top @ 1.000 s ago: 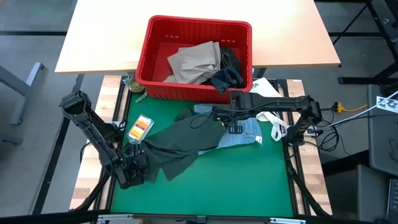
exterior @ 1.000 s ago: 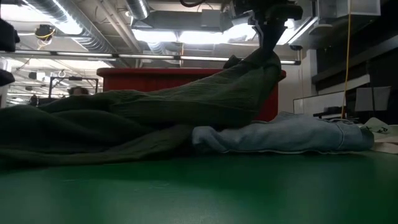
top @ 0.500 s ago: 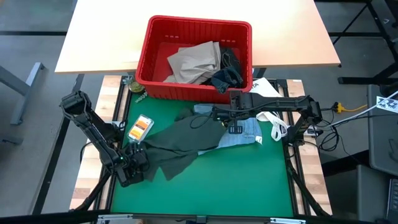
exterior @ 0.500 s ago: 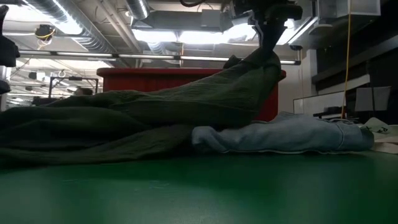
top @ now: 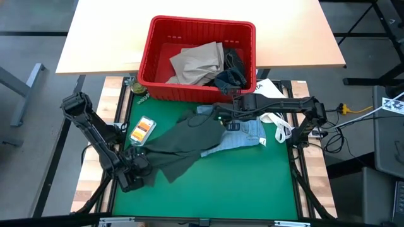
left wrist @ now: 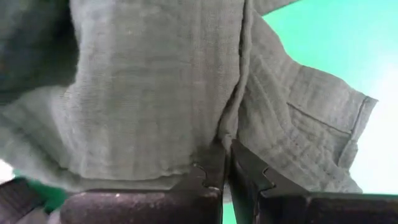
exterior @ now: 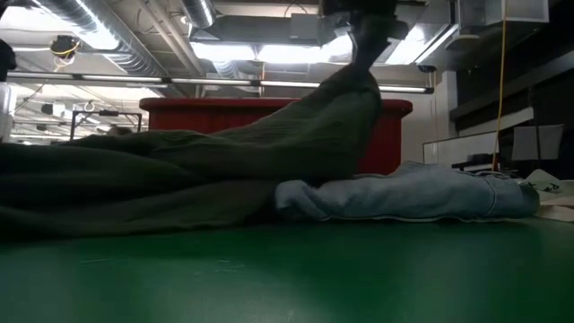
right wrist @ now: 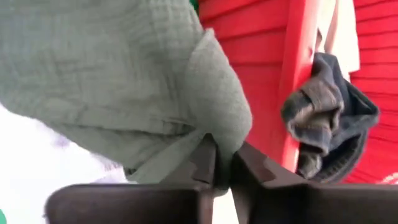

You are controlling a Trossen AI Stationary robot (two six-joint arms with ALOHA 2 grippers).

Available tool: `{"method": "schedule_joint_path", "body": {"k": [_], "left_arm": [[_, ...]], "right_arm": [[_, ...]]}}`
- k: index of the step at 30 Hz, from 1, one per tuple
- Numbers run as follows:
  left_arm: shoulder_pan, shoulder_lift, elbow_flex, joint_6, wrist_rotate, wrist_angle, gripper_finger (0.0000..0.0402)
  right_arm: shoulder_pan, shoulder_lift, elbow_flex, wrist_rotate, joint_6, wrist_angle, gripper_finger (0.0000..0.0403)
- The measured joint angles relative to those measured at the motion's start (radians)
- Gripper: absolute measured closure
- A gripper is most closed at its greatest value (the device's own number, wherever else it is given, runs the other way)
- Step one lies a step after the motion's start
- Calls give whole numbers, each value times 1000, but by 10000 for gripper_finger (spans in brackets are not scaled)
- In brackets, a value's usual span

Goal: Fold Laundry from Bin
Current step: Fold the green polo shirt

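Green garment (top: 180, 144) now pinched by left gripper (top: 140, 159).

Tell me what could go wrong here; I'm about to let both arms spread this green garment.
1. The green garment overlaps the light blue garment; pulling may drag it along.
2. The right claw pinches only a small fold near the red bin, so the cloth could slip.
3. The left claw grips an edge; uneven pulls may bunch the fabric.

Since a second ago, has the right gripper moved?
Yes. The right gripper, pinching the dark green garment, shifted left and toward the red plastic bin.
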Motion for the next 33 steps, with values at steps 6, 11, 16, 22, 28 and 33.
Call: {"method": "schedule_joint_path", "body": {"k": [6,11,16,22,28,33], "left_arm": [[-3,0,26,-5,23,-69,398],[-3,0,26,-5,21,-69,398],[-3,0,26,-7,20,-67,398],[-3,0,26,-29,18,-66,396],[-3,0,26,-32,-3,-49,395],[-3,0,26,-32,-11,-44,394]], "right_arm": [[-21,0,0,-26,0,33,266],[-40,0,0,-29,-3,-13,221],[-53,0,0,-55,-10,-140,206],[-26,-1,0,-307,-1,-166,205],[103,-1,-56,-439,-31,4,205],[242,-1,-164,-263,-85,152,205]]}}
